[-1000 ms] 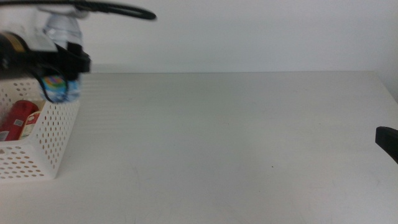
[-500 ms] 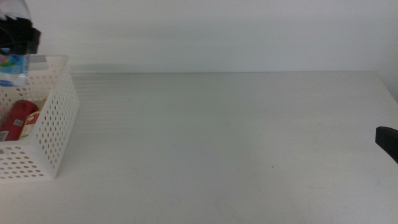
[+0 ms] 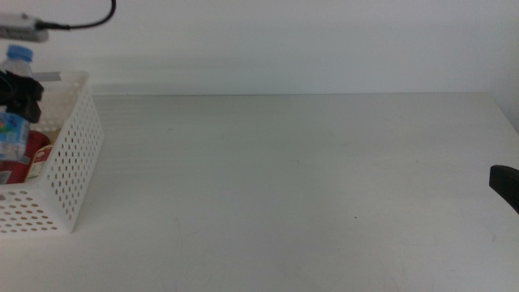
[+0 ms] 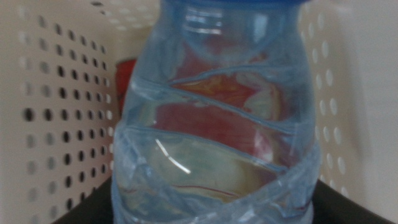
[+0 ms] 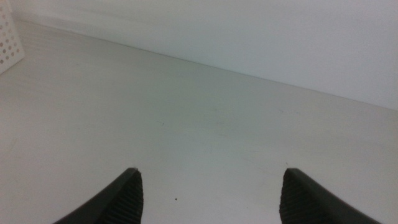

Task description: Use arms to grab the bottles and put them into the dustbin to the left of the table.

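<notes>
At the table's (image 3: 284, 186) right edge, nearest the camera, the right gripper (image 5: 208, 190) waits high over the bare white top, its two dark jaws spread wide apart with nothing between them; in the middle view only a dark tip of it shows at that edge. From its wrist camera the tabletop runs away toward the far wall, and one perforated corner of the dustbin (image 3: 69, 174) shows at the far left side.

Across the table, at its left edge, the white dustbin stands with its holed walls upright. Inside it lies the red soda can (image 3: 15, 166), low against the near part of the basket.

Above the can, over the dustbin's opening, the left gripper (image 3: 20, 93) holds the small clear water bottle (image 3: 15, 122) upright, blue cap on top and the blue label at its lower half, with the bottle's lower part below the basket's rim. Its jaws are clamped on the bottle's sides; in the left wrist view the clear ribbed body fills the picture between the dark jaw bases, with the red of the can showing through the plastic and the dustbin's holed walls on both sides.

Beyond the dustbin, a black cable (image 3: 85, 20) curves across the upper left against the pale wall.
</notes>
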